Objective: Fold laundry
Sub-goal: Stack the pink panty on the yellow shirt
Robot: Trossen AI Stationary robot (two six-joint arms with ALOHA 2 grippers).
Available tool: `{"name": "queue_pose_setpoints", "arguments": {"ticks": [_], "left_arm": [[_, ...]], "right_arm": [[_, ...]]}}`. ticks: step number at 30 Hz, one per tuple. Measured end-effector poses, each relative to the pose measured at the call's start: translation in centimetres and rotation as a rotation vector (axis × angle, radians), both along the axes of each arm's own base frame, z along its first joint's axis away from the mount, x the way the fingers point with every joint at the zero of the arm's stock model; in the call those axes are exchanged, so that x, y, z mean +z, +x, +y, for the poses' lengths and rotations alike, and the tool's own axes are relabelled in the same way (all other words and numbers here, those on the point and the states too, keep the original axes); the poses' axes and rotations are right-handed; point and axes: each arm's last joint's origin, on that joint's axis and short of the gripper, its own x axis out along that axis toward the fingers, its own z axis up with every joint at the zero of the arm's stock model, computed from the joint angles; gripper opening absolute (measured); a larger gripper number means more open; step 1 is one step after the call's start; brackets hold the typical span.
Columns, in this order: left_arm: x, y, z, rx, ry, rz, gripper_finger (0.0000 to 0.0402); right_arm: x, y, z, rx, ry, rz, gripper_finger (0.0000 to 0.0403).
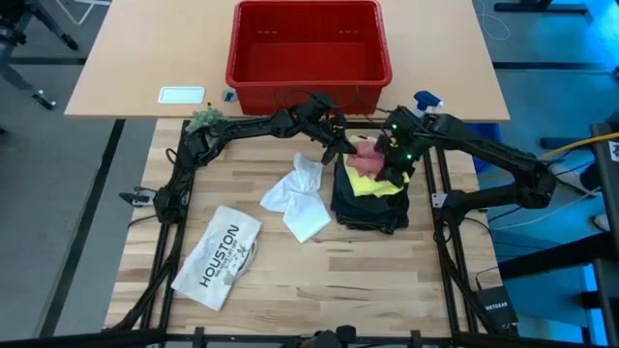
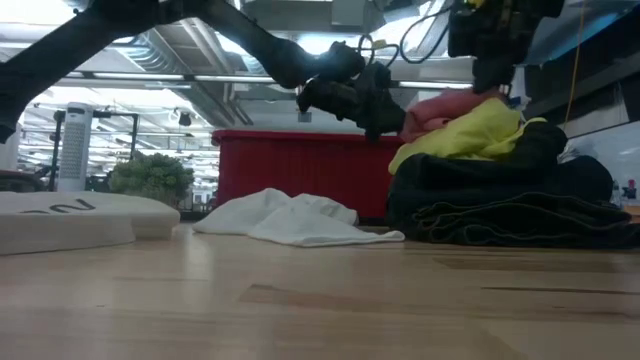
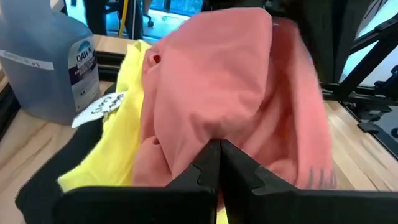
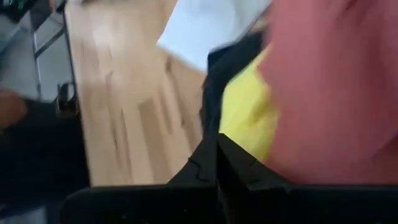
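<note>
Where pile (image 1: 371, 193) ends, bare table (image 1: 387, 280).

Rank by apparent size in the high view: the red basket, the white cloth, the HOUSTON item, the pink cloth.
1. red basket
2. HOUSTON item and white cloth: look about alike, left unranked
3. pink cloth, partly hidden by the arms

You see four soft clothes: one black trousers (image 1: 372, 208), one yellow T-shirt (image 1: 368, 186), one pink cloth (image 1: 368, 155) and one white cloth (image 1: 300, 198). You also see one red basket (image 1: 308, 43), one white HOUSTON item (image 1: 219, 256), one blue bottle (image 3: 46, 62), and two claws.
</note>
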Motion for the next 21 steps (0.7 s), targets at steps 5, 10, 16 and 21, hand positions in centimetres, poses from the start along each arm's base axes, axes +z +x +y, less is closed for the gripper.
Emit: {"name": "queue_pose_setpoints", "arguments": {"ticks": [5,10,16,21], "left_arm": [[0.2,0.0,0.0,-0.003,0.005,-0.007,0.0000],[1.8,0.2,0.2,-0.002,0.012,-0.021,0.0000],[4.3,0.5,-0.2,-0.022,0.043,-0.036,0.0000],[5.0,0.6,-1.3,-0.067,0.063,0.003,0.0000]], "right_arm": [[0.4,-0.5,0.3,0.009,-0.004,-0.008,0.0000],[2.2,-1.0,0.3,-0.090,-0.147,-0.122,0.0000],[2.9,-1.1,0.1,-0.181,-0.250,-0.144,0.0000],[2.0,0.2,-0.8,-0.178,-0.260,-0.123,0.0000]]}}
